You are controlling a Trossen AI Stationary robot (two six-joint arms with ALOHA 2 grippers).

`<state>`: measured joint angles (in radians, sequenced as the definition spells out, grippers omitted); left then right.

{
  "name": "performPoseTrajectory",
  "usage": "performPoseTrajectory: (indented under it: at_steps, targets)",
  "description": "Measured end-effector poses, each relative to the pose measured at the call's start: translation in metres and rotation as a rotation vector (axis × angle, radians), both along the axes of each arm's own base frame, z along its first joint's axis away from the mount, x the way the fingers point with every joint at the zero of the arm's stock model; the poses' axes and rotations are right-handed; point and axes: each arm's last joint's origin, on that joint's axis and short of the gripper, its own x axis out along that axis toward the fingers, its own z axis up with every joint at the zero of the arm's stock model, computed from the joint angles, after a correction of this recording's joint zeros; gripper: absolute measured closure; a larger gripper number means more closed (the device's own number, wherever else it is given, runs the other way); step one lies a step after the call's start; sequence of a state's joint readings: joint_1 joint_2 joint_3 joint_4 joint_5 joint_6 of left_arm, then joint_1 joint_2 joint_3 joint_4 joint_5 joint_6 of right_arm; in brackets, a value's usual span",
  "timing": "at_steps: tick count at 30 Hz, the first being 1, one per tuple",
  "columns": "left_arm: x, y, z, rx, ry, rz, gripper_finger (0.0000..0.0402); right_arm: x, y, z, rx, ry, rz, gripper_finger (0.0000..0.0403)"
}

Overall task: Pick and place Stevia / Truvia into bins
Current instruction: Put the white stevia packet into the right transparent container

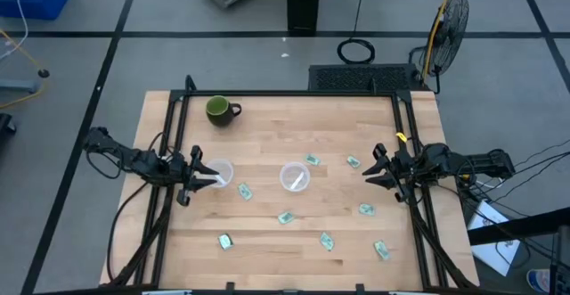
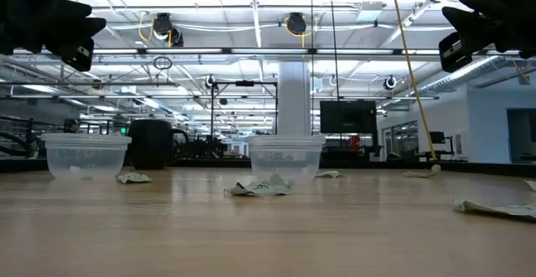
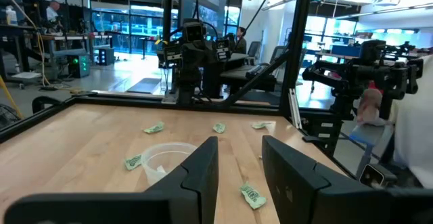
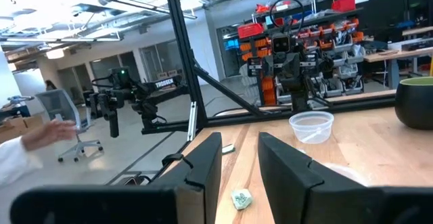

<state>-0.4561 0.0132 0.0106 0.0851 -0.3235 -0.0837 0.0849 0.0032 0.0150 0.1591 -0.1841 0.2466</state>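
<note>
Several pale green and white packets lie flat on the wooden table, among them one [image 1: 245, 191] beside the left cup, one [image 1: 286, 217] near the middle and one [image 1: 366, 209] at the right. Two clear cups stand upright: the left cup [image 1: 219, 172] and the middle cup [image 1: 295, 176]. My left gripper [image 1: 198, 177] is open and empty, raised above the table at the left cup's left rim. My right gripper [image 1: 378, 166] is open and empty, raised near the right edge beside a packet [image 1: 354, 162]. Both show high up in the low view, my left gripper [image 2: 50, 22] and my right gripper [image 2: 494, 17].
A dark green mug [image 1: 219, 110] stands at the far left of the table. Black frame rails [image 1: 169, 188] run along the left and right edges. A person's hand and white sleeve [image 4: 40, 137] show beyond the table's front side.
</note>
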Motion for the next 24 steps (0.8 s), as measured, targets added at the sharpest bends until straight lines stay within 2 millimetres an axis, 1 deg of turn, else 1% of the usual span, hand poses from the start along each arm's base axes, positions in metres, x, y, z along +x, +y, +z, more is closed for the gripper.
performPoseTrajectory:
  at_steps: [5,9,12,18,20,24]
  targets:
    - [0.0,0.0,0.0,0.0,0.0,0.0,0.0284,0.0,0.0,0.002,-0.001,-0.017,-0.002,0.0312]
    - [0.0,0.0,0.0,0.0,0.0,0.0,0.0284,-0.003,-0.002,0.014,0.008,-0.147,-0.079,0.0312]
    - [0.0,0.0,0.0,-0.001,-0.002,0.003,0.0284,-0.004,-0.004,0.019,0.038,-0.202,-0.111,0.0312]
    - [0.0,0.001,0.0,0.016,-0.002,0.02,0.0284,-0.005,-0.003,0.02,0.041,-0.215,-0.104,0.0312]
    - [0.0,0.001,0.001,-0.041,-0.007,0.015,0.0284,-0.005,-0.003,0.02,0.041,-0.216,-0.105,0.0312]
    - [-0.001,0.001,0.007,-0.374,-0.024,-0.016,0.0284,-0.004,-0.003,0.018,0.037,-0.188,-0.104,0.0312]
